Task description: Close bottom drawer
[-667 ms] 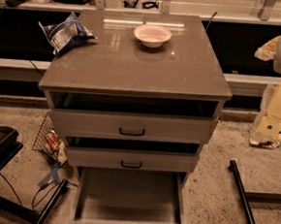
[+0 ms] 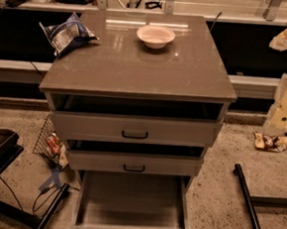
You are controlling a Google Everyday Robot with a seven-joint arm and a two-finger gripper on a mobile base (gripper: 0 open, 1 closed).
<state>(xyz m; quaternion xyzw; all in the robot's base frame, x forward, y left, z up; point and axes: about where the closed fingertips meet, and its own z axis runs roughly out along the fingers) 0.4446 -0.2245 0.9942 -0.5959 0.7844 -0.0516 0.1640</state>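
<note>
Now | bottom drawer out, flat grey tray | hand far right

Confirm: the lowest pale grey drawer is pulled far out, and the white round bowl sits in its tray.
The camera view shows the white round bowl on the grey cabinet top, not in the tray. The lowest pale grey drawer is pulled far out. The gripper hangs at the right edge.

A robot test lab or workshop, not a home: a lone drawer cabinet on speckled hard floor, loose cables, blue tape, cluttered benches behind, the robot's pale claw at the right edge
</note>
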